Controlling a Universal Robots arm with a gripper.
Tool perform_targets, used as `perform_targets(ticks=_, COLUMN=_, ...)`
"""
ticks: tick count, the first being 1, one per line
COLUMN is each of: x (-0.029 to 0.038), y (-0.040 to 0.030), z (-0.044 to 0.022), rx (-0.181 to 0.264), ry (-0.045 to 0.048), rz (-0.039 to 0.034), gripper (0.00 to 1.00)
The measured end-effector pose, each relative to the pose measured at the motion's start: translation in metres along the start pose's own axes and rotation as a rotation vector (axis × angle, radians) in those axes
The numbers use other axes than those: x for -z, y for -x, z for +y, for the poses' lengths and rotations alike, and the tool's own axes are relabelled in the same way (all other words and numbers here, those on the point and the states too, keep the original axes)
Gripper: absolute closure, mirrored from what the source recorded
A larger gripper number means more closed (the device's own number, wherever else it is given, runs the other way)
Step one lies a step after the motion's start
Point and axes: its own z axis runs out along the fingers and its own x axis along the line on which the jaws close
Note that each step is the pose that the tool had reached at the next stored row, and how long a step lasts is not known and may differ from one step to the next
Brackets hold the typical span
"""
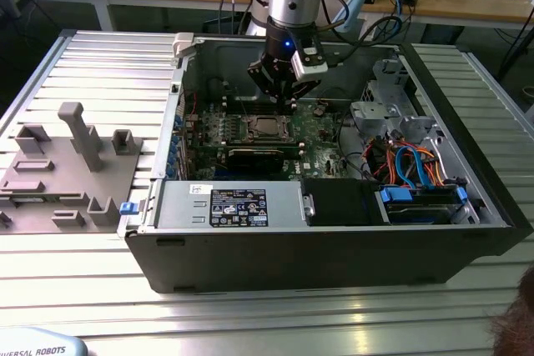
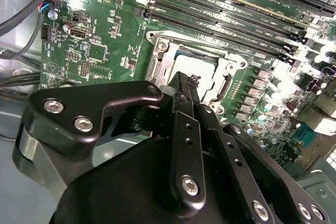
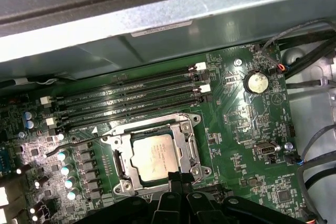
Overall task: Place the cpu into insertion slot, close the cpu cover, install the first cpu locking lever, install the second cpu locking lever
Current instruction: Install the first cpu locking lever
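Under pincer [image 3: 180, 176], cpu [image 3: 151, 156] within cpu cover [image 3: 185, 139]

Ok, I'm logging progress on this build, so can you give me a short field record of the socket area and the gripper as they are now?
cpu: seated in the insertion slot, silver top facing up
cpu cover: lying flat over the chip, which shows through its window
gripper: shut, holding nothing, tips at the edge of the socket frame
memory slots: four long dark slots beside the socket
computer case: open, lying on its side, board facing up
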Motion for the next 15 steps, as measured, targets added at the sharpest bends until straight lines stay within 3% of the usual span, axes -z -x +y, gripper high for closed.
perform_targets(ticks=15, x=0.0, y=0.0, z=0.0, rx=0.013, ry=0.0001, rz=-0.0008, gripper=0.89)
